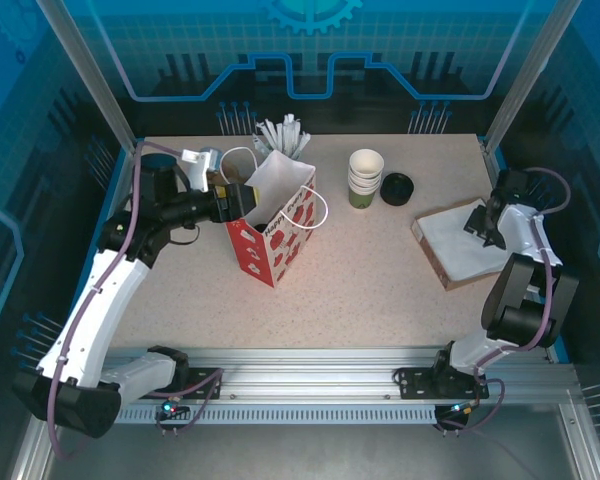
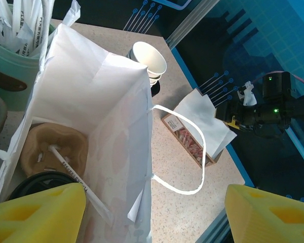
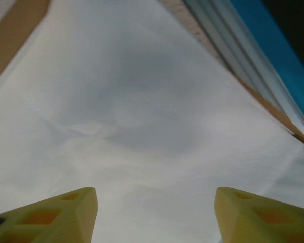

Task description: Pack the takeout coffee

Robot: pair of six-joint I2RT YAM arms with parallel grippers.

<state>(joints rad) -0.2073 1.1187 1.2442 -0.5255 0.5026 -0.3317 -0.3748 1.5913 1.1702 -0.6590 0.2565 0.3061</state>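
Takeout coffee (image 2: 38,181): apparently sitting deep inside bag (image 2: 91,91), beside brown tray (image 2: 53,149). Left gripper (image 2: 152,217): hovering over bag mouth with jaws apart. Right gripper (image 3: 154,217): hovering well away from bag with jaws apart. Hazard: risking snagging bag handle (image 2: 195,152) on withdrawal, tipping bag and spilling coffee.

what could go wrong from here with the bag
The open left hand hangs over the mouth of the paper bag; pulling away could snag the white handle and tip the bag, spilling whatever sits under the black lid inside. The right hand, low over the napkins, might drag several.
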